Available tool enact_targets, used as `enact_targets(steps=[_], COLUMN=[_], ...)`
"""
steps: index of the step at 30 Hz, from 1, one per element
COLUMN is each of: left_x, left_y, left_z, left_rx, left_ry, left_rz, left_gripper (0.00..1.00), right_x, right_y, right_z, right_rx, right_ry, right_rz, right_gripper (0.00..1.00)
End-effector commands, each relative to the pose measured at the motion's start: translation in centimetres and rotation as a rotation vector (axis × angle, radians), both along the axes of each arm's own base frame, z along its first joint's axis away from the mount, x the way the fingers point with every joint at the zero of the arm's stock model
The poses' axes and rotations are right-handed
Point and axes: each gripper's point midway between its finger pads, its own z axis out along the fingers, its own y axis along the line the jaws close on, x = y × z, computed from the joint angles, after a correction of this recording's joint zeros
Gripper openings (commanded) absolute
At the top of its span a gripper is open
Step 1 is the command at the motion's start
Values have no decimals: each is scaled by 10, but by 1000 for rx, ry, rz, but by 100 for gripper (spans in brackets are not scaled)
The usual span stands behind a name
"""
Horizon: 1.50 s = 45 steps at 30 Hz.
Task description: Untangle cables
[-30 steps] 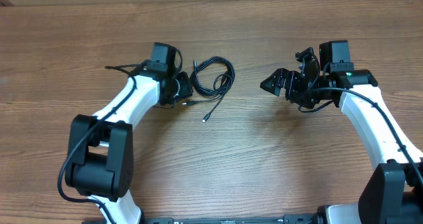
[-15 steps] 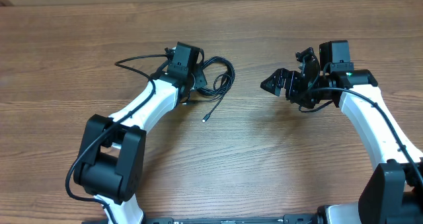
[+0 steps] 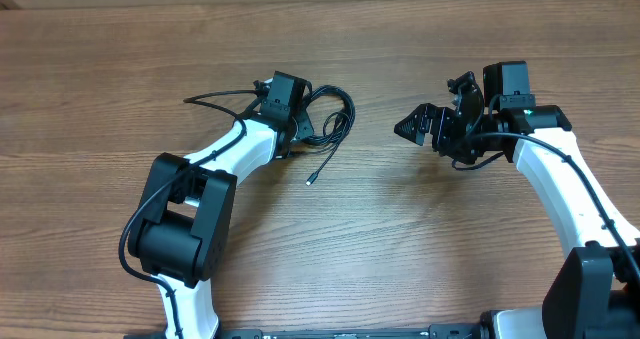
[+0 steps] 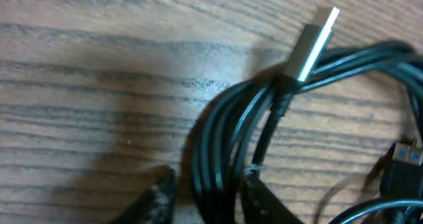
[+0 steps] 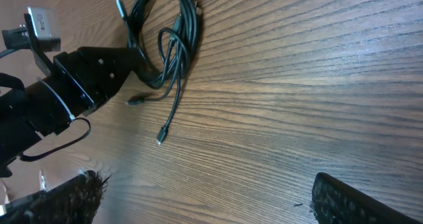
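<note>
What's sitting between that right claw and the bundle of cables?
Nothing: only bare wooden table lies between the right claw and the cables, as the overhead and right wrist views both show.

Looks like a robot lab or test room. Shows in the big brown wood-grain table, with two white and black robot arms, the left arm and the right arm, standing at its front edge, thick black wires running along them.
</note>
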Motion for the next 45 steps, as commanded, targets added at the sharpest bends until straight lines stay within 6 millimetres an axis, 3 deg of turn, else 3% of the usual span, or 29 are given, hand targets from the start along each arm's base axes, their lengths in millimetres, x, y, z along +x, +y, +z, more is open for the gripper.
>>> enact_targets(steps=[1,8,14,20,23,24,25,30,34,39,41,45], left_x=[-3,-13,-21,-26,-28,-28,-26,-24,-39,-63,-72,-88], left_y=[1,7,10,-2,-9,-9,-8,2,-4,-1,1,3], left_z=[-7,-12,-16,-17,-16,-13,-6,49,72,64,58,46], left_rx=[24,80,150,145,119,119,126,128,89,86,79,53], left_ry=[28,70,95,102,104,105,105,136,207,306,346,416], left_rz=[1,-68,-186,-339,-388,-397,-403,-407,-433,-433,-401,-321], left_gripper=[26,21,4,4,6,13,17,15,27,34,47,40], right_x=[6,6,6,6,6,6,6,6,6,6,6,6], right_y=[1,1,1,1,1,1,1,1,1,1,1,1], right_z=[7,7,7,7,7,7,7,7,7,7,7,7], right_rx=[-2,-2,-2,-2,-2,-2,-2,-3,-2,-2,-2,-2], right_ry=[-27,-27,-27,-27,-27,-27,-27,-27,-27,-27,-27,-27], right_rz=[3,3,3,3,3,3,3,3,3,3,3,3], right_gripper=[100,100,100,100,100,100,100,100,100,100,100,100])
